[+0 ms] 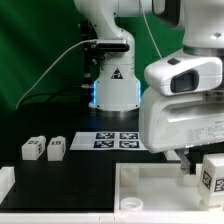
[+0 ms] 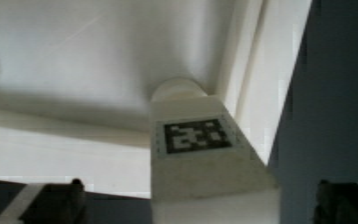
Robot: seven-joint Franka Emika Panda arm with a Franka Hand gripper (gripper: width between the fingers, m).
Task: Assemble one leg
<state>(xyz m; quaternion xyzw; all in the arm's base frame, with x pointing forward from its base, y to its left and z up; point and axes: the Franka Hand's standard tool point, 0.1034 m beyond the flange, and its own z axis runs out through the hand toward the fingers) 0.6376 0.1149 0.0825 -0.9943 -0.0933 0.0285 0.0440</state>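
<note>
A white leg [image 2: 197,135] with a square tag stands in a corner of the large white panel [image 2: 87,60], its near end between my fingers. My gripper [image 2: 197,205] is open: the dark fingertips [image 2: 55,202] stand apart from the leg on both sides, with a gap on each. In the exterior view the gripper [image 1: 200,165] hangs low at the right over the panel [image 1: 150,190], beside this leg [image 1: 213,172]. Two more legs [image 1: 30,148] [image 1: 56,148] lie on the black table at the exterior view's left.
The marker board [image 1: 118,138] lies on the table in front of the robot base [image 1: 115,85]. The panel's raised rim [image 2: 256,60] runs beside the leg. Dark table [image 2: 345,80] shows past the rim.
</note>
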